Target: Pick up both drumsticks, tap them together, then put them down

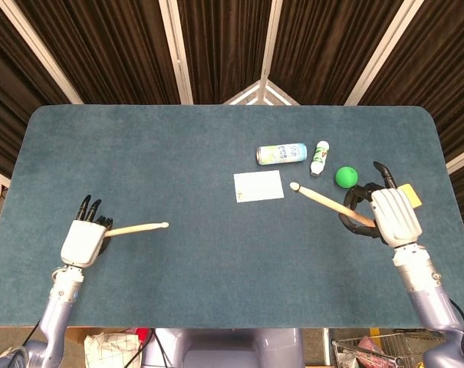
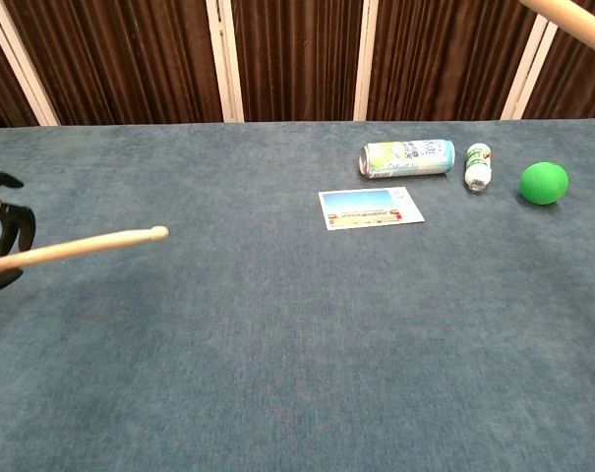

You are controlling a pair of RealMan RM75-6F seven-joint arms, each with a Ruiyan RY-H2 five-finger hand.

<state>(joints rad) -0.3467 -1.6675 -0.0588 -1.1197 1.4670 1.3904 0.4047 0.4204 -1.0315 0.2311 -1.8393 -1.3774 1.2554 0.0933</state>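
Note:
My left hand grips the butt of a pale wooden drumstick at the left of the blue table; the stick is lifted clear of the cloth and points right. In the chest view that drumstick slants upward from the left hand at the frame's left edge. My right hand holds the second drumstick near the right edge, its tip aimed up-left toward the card. Only a short piece of this stick shows at the chest view's top right corner.
A white card lies right of centre. Behind it lie a can on its side, a small bottle and a green ball. A yellow object sits beside the right hand. The blue table fills most of both views.

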